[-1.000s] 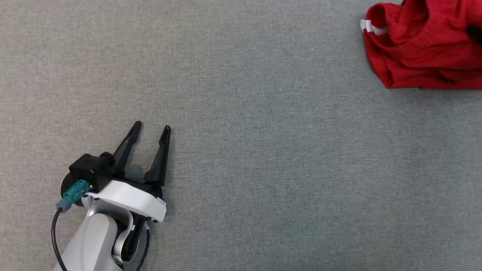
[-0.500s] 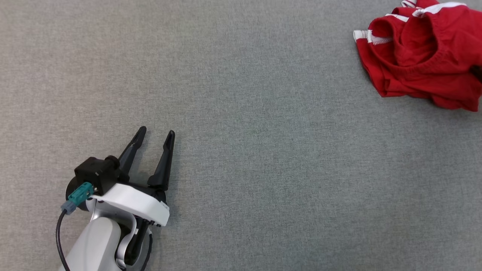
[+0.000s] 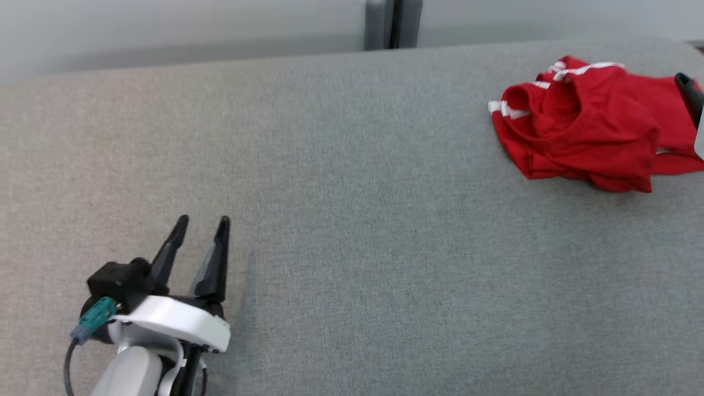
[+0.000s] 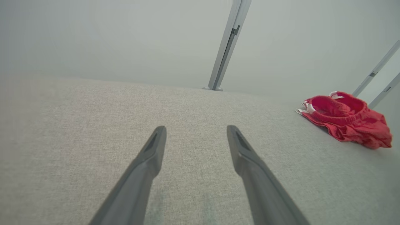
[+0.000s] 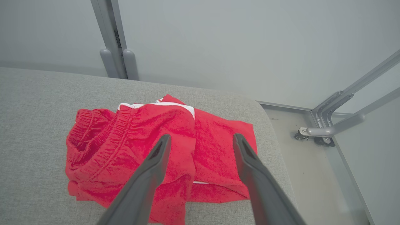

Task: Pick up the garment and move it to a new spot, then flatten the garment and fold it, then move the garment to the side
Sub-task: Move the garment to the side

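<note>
Up tilts the head camera, and the table's (image 3: 352, 231) far edge appears! The red garment (image 3: 583, 132) lies crumpled near the far right corner. The right gripper (image 5: 201, 137) has just let go above it, and the left gripper (image 3: 202, 221) rises open and empty. Relocation looks done; flattening next calls for gripping a hem.

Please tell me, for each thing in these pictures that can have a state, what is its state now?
Garment: crumpled in a heap, not flattened, not folded, lying on the grey table near its far right corner, not held.
Left pincer: open, empty, over the table, far from the garment.
Right pincer: open, fingers spread over the garment, gripping nothing.
</note>
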Robot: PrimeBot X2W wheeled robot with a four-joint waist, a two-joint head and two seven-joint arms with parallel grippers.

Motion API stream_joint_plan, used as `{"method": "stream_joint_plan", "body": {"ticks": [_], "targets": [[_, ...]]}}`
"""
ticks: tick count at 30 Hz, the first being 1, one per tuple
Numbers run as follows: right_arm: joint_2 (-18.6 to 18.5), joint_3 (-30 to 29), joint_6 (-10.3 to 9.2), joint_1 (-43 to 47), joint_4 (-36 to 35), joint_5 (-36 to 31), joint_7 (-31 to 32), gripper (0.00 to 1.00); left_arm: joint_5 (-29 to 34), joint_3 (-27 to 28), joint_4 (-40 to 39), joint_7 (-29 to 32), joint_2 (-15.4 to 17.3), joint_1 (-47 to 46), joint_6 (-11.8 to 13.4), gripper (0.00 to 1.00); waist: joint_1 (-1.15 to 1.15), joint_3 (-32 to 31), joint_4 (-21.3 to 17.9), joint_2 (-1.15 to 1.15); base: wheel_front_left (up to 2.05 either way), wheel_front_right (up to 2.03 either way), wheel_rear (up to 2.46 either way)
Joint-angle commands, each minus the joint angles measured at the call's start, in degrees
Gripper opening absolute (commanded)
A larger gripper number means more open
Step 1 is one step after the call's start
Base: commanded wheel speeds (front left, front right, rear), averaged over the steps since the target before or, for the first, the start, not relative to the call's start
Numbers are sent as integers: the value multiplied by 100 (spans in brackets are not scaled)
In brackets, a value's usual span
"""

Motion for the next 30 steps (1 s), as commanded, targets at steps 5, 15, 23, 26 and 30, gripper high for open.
{"method": "stream_joint_plan", "body": {"ticks": [5, 15, 23, 26, 30], "targets": [[-218, -163, 0, 317, -516, -53, -992, 100, -126, 315, -213, -90, 217, 308, 205, 100, 0, -639, -53, 0, 0, 0, 0], [-371, -1220, 0, 1296, -1623, -409, -2069, 100, -243, 630, -750, -111, 402, 809, 489, 100, 0, -1010, -68, 0, 0, 0, 0], [-105, -3285, 1, 2980, -3092, -1447, -2069, 100, -305, 728, -945, -135, 391, 1057, 606, 100, 0, -1120, -94, 0, 0, 0, 0], [292, -4199, 1, 3924, -3815, -1924, -2070, 100, -322, 774, -998, -156, 367, 1130, 652, 100, 0, -1177, -92, 0, 0, 0, 0], [1094, -5279, 1, 5247, -4890, -2723, -2070, 100, -221, 802, -1065, -203, 372, 1222, 642, 100, 0, -1202, -70, 0, 0, 0, 0]]}}
